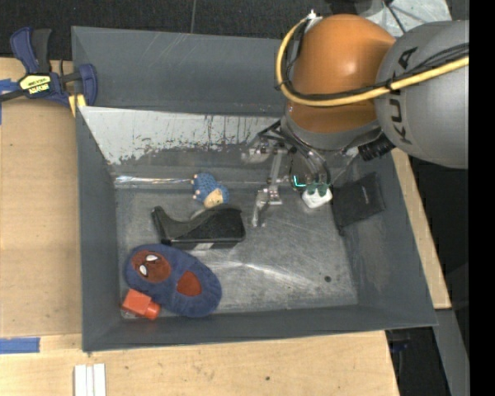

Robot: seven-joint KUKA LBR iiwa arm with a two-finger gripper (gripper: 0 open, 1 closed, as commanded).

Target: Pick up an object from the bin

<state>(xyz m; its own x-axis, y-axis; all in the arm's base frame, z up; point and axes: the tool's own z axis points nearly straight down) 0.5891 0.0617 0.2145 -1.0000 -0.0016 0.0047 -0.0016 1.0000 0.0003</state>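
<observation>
Looks like you're at the approach step. Jaws hang mid-bin, can't tell how open or whether they hold anything. Black wedge-shaped thing [200,227] sits just at their 8 o'clock, so I'd center over it first.

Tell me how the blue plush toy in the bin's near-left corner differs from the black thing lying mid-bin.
The blue plush toy bears red and orange patches; the black thing is plain black. The plush toy is a rounded oval; the black thing is long and angular. The plush toy sits beside an orange block; the black thing lies mid-floor. Both rest on the bin floor.
</observation>
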